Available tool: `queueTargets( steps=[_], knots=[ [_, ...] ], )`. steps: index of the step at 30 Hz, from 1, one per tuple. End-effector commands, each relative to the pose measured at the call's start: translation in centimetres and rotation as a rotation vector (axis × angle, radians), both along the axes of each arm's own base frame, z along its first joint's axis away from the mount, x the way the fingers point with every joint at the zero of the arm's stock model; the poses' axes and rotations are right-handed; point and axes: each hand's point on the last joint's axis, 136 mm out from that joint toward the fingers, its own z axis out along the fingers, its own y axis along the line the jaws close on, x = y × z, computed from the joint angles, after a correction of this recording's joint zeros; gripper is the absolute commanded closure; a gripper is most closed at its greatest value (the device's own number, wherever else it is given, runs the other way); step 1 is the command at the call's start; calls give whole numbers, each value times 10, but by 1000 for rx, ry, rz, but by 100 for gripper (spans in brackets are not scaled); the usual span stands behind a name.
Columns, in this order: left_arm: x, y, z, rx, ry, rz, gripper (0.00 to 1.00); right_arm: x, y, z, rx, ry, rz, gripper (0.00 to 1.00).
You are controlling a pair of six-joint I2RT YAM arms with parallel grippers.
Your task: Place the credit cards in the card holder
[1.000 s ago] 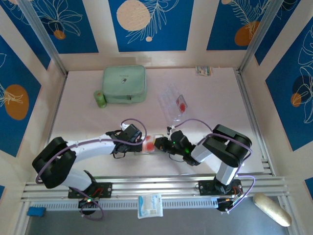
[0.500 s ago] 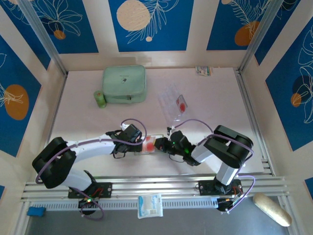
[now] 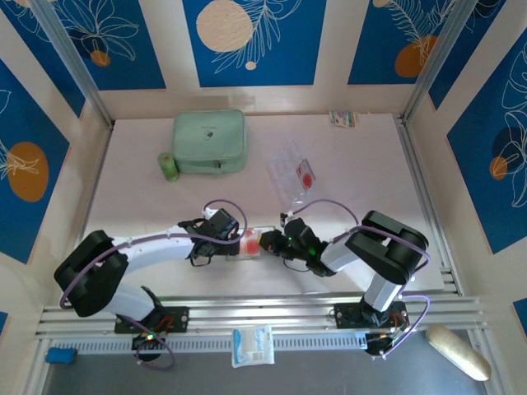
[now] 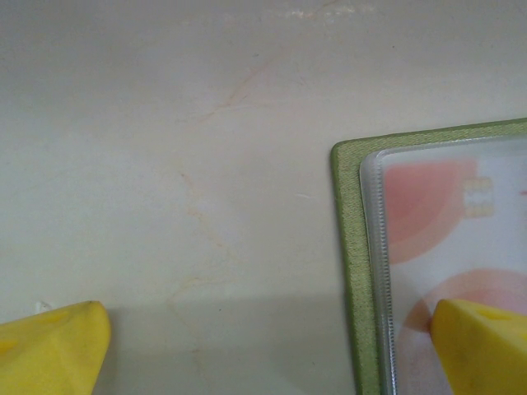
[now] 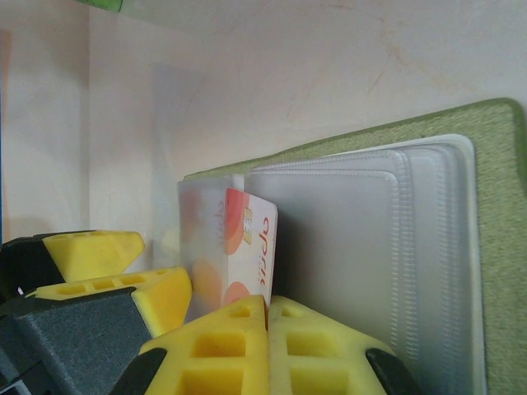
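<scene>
At the worktop's [image 3: 370, 164] near centre: right arm [image 3: 350, 247] stayed still, holding card [image 5: 247, 234] at holder [image 5: 502, 247].
Right jaws pinched on card, not yet seated; left jaws wide, empty, one finger [image 4: 482, 346] pinning holder.

The olive holder [image 5: 494, 214] lay open, one card [image 5: 247, 239] standing partly in its clear pocket; other cards [image 3: 298, 174] lay well beyond.

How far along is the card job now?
Still under way: the card holder lies open, one red-marked card seemingly under its clear sleeve. In hand: the right pincer pinches a card at a pocket; the open left pincer straddles the holder's edge. Left: loose cards farther back.
</scene>
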Motion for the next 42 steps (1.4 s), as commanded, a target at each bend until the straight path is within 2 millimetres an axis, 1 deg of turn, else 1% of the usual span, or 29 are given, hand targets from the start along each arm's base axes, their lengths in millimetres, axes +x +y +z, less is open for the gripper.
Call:
queueTargets(
  steps=[1, 9, 15, 16, 18, 19, 20, 22, 23, 27, 31, 32, 35, 37, 42],
  knots=[
    [-9, 12, -6, 48, 20, 3, 0, -12, -7, -26, -80, 88, 17, 100],
    [-8, 9, -3, 39, 15, 3, 0, -14, -2, -33, -93, 142, 49, 100],
    [-1, 4, 11, 18, -17, -3, 0, -18, 1, -40, -109, 192, 104, 100],
    [1, 3, 14, 13, -25, -2, 0, -17, 0, -39, -110, 195, 112, 96],
    [3, 2, 21, 7, -40, 1, 0, -14, -2, -33, -109, 194, 132, 81],
    [4, 2, 24, 3, -46, 3, 0, -14, -5, -30, -113, 193, 143, 72],
    [5, 3, 27, 3, -54, 6, 0, -13, -7, -25, -121, 188, 152, 66],
    [6, 5, 32, 6, -64, 17, 0, -11, -13, -15, -146, 173, 170, 61],
    [7, 7, 35, 6, -70, 25, 0, -10, -15, -9, -166, 163, 178, 61],
    [8, 15, 36, 22, -76, 45, 0, -7, -24, 8, -261, 127, 212, 61],
    [6, 25, 29, 43, -61, 63, 0, -1, -21, 20, -315, 90, 254, 69],
    [6, 27, 27, 49, -56, 67, 0, 0, -19, 20, -326, 86, 263, 73],
    [3, 33, 21, 67, -45, 79, 0, 3, -12, 22, -349, 75, 291, 82],
    [3, 37, 19, 77, -39, 88, 0, 4, -6, 21, -362, 71, 308, 85],
    [0, 42, 10, 99, -23, 92, 0, 4, 7, 15, -375, 75, 339, 90]
  ],
)
